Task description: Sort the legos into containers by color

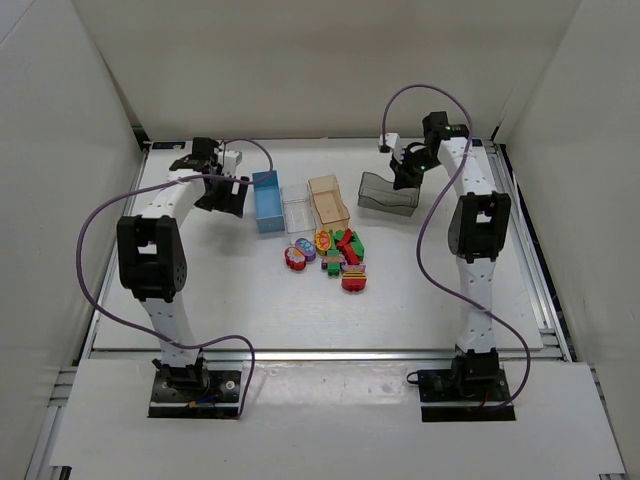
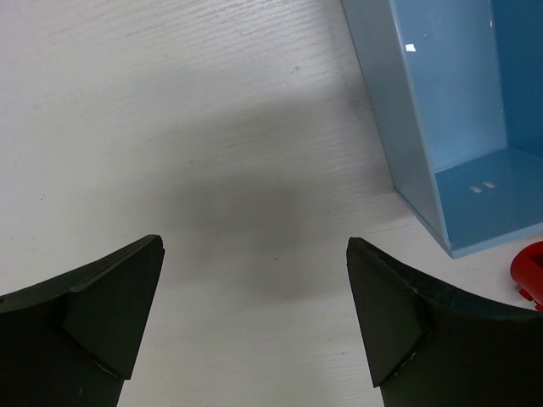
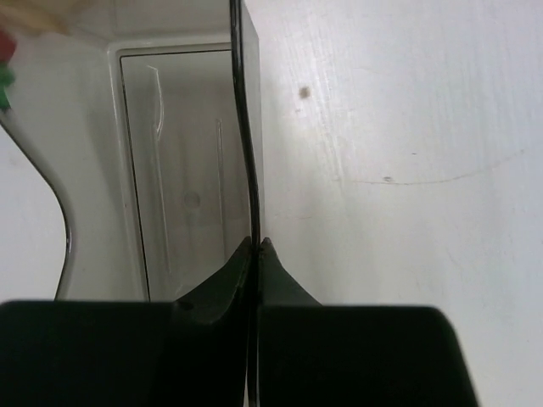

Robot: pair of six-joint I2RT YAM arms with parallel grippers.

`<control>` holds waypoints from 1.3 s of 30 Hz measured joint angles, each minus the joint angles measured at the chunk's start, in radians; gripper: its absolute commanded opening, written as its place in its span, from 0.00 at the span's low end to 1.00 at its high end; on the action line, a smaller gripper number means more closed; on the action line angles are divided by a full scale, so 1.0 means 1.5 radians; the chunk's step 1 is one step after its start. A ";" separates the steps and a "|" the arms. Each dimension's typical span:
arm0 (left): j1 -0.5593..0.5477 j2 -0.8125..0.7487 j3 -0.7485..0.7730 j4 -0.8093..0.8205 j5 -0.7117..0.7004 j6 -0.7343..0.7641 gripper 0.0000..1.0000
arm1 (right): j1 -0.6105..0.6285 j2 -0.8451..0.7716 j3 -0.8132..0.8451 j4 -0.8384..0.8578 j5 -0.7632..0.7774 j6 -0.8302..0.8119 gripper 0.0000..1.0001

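The legos [image 1: 335,258] lie in a loose pile of red, green, yellow, purple and orange bricks at mid-table. Behind them stand the light blue container [image 1: 268,201], the clear container [image 1: 297,209] and the peach-orange container [image 1: 328,201]. Farther right is the smoky grey container [image 1: 387,194]. My right gripper [image 3: 254,244] is shut on the grey container's thin wall [image 3: 244,119], one finger inside, one outside. My left gripper [image 2: 254,322] hangs open over bare table, just left of the blue container [image 2: 441,119]. A red lego's edge [image 2: 529,270] shows at that view's right border.
White walls enclose the table on three sides. The table's metal rim [image 1: 525,260] runs down the right side. Purple cables [image 1: 100,270] loop from each arm.
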 measured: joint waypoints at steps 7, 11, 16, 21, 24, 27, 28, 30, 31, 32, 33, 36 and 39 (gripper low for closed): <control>-0.001 0.008 0.001 -0.010 -0.001 -0.011 0.99 | 0.004 0.024 0.017 0.065 0.017 0.177 0.00; -0.001 0.008 0.006 -0.011 -0.001 -0.020 0.99 | 0.005 0.062 0.041 0.078 0.035 0.251 0.00; -0.001 0.021 0.026 -0.014 -0.004 -0.029 1.00 | 0.002 0.082 0.042 0.086 0.057 0.325 0.00; -0.001 0.036 0.029 -0.020 -0.004 -0.033 0.99 | -0.005 0.082 0.042 0.100 0.077 0.374 0.00; -0.001 0.043 0.032 -0.025 0.005 -0.034 1.00 | -0.011 0.082 0.042 0.106 0.083 0.391 0.00; -0.001 0.055 0.052 -0.034 0.030 -0.035 0.99 | -0.017 0.082 0.042 0.110 0.086 0.408 0.27; -0.001 0.060 0.063 -0.038 0.040 -0.036 0.98 | -0.018 0.082 0.042 0.111 0.087 0.413 0.37; -0.001 0.069 0.084 -0.040 0.061 -0.041 0.95 | -0.019 0.082 0.039 0.115 0.091 0.426 0.64; -0.001 0.072 0.093 -0.040 0.072 -0.045 0.93 | -0.019 0.082 0.038 0.116 0.093 0.425 0.70; -0.001 0.073 0.099 -0.040 0.080 -0.049 0.93 | -0.020 0.082 0.037 0.117 0.096 0.428 0.85; -0.001 0.073 0.105 -0.041 0.089 -0.053 0.93 | -0.020 0.082 0.037 0.118 0.098 0.432 0.88; -0.001 0.073 0.120 -0.041 0.114 -0.071 0.90 | -0.020 0.080 0.032 0.130 0.099 0.442 0.93; -0.001 0.073 0.122 -0.042 0.138 -0.090 0.88 | -0.020 0.078 0.019 0.138 0.098 0.457 0.95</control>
